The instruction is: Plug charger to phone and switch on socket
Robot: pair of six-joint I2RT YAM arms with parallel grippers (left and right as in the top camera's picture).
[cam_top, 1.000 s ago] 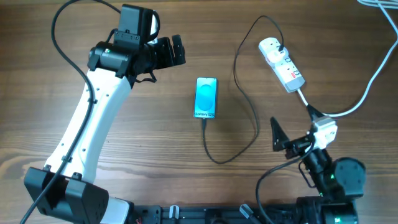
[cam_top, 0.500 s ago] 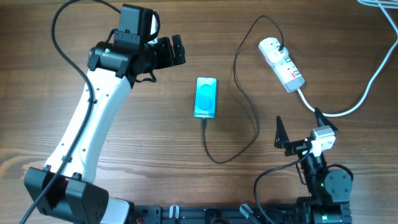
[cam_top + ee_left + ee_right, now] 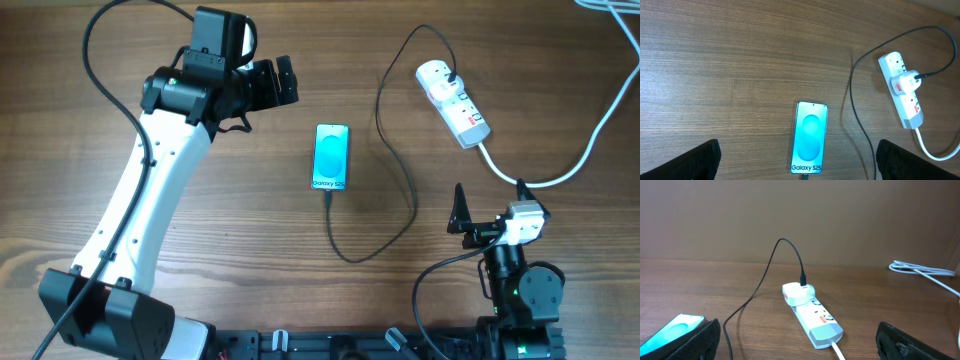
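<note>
The phone (image 3: 331, 157) lies flat mid-table with its cyan screen lit. It also shows in the left wrist view (image 3: 809, 137) and at the left edge of the right wrist view (image 3: 671, 330). The charger's thin black cable (image 3: 409, 205) runs from the phone's near end, loops right, and rises to a white adapter on the socket (image 3: 453, 103). The socket also shows in both wrist views (image 3: 904, 97) (image 3: 812, 314). My left gripper (image 3: 287, 82) (image 3: 798, 167) is open and empty, left of and beyond the phone. My right gripper (image 3: 490, 205) (image 3: 797, 347) is open and empty, near the socket's cord end.
The socket's thick white cord (image 3: 590, 140) curves off to the right edge. More white cable (image 3: 925, 271) lies at the far right. The left arm's white link (image 3: 150, 190) crosses the left side of the table.
My right gripper has moved slightly right, sunk a little and turned to point almost sideways. The left arm, phone, cable and socket have not moved.
</note>
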